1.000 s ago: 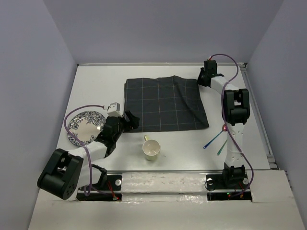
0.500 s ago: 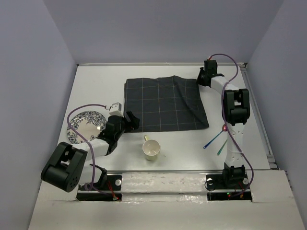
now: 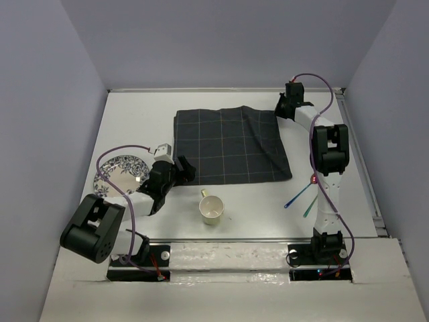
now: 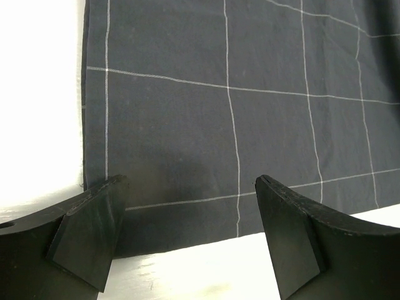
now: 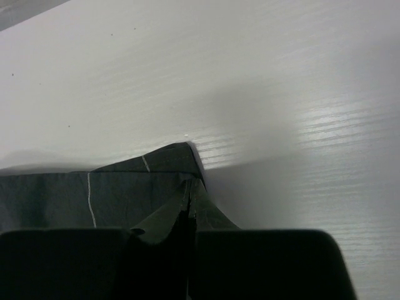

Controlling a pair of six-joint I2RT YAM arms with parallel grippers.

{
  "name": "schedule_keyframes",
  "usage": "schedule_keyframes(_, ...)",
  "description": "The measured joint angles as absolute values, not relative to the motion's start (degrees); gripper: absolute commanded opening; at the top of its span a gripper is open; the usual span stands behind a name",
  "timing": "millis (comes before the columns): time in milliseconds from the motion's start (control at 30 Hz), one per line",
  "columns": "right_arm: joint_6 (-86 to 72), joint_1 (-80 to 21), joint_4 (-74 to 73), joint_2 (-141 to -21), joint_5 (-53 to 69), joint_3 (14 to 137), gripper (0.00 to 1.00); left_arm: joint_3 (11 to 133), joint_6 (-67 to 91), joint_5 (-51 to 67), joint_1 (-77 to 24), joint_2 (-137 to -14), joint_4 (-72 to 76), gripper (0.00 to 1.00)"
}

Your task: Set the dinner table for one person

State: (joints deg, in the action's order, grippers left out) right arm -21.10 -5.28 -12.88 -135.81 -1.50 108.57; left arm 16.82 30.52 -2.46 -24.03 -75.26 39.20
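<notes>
A dark grid-lined cloth (image 3: 231, 144) lies spread on the white dinner table (image 3: 134, 114). My right gripper (image 3: 280, 107) is at the cloth's far right corner. In the right wrist view it (image 5: 188, 209) is shut on a pinched-up fold of the cloth (image 5: 125, 187). My left gripper (image 3: 184, 168) stands open at the cloth's near left corner. In the left wrist view its fingers (image 4: 87, 231) straddle the cloth's near edge (image 4: 250, 112) with nothing between them. A patterned plate (image 3: 119, 176) and a cream cup (image 3: 211, 209) sit near the left arm.
A blue stick-like utensil (image 3: 297, 196) and a green one (image 3: 310, 206) lie beside the right arm. Lilac walls (image 3: 53, 134) enclose the table. A metal rail (image 3: 362, 168) runs along its right edge.
The right gripper has closed on the cloth's far right corner. The left arm's elbow has swung a little and its gripper has come down a little at the cloth's corner.
</notes>
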Motion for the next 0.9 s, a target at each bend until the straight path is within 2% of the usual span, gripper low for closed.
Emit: schedule_keyframes(900,-20.38,-5.28,-8.58,-135.81,-4.34,110.21,0.0,18.5,30.46,-3.77,-23.99,-78.0,37.76,0.94)
